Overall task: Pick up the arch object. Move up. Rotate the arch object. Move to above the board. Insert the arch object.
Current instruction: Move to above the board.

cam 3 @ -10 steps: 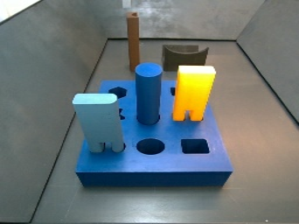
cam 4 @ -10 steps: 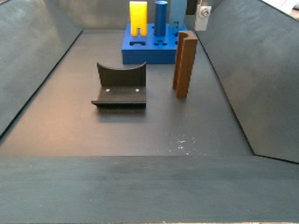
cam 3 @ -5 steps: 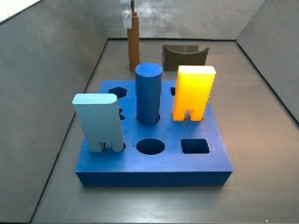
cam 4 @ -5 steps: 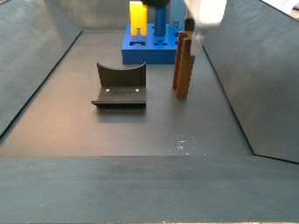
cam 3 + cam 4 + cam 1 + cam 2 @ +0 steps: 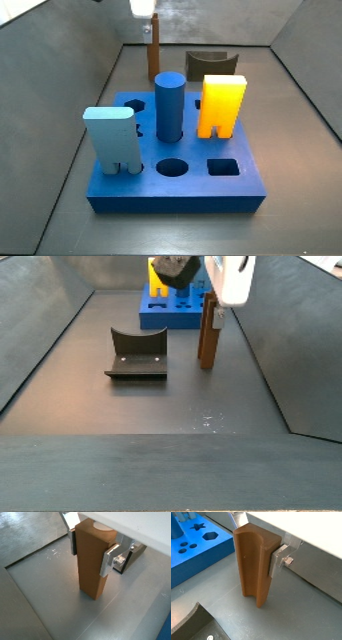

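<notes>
While the arch object stands upright on the desk, its long axis vertical, my tool sits directly over its top with a silver finger flanking each narrow side. In both wrist views the plates lie right against the slab, yet I cannot tell whether they are pressing it or only bracketing it; its foot rests on the desk, so I judge the lift has not begun. In a side view the arch object stands just beside the board, near the right wall, with the dark scooped block off to its other side. What matters next, in my judgement, is a straight pull upward along that vertical axis
</notes>
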Tool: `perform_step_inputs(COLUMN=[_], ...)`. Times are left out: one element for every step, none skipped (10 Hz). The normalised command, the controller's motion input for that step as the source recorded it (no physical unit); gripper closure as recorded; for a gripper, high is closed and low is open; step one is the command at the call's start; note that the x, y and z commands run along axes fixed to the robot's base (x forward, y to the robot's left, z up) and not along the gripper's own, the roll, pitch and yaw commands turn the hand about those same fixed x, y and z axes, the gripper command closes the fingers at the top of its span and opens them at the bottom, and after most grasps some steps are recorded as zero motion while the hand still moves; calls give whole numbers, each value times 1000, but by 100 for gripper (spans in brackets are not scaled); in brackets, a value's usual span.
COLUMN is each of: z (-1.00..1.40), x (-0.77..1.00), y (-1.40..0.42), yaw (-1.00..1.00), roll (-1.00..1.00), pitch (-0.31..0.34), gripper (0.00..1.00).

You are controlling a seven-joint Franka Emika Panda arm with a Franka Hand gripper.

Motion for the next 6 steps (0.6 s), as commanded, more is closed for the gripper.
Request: perform_step_inputs(z=[1000, 1000, 1000, 1000, 1000, 1000], x=[60, 56, 60, 60, 59, 59], y=[-170, -157, -143, -133, -125, -120], yaw=[-84, -41, -6, 2, 8, 16], roll=[335, 312, 232, 167, 131, 108], pitch=[186, 197, 180, 157, 133, 116], gripper=[100, 100, 100, 100, 100, 100])
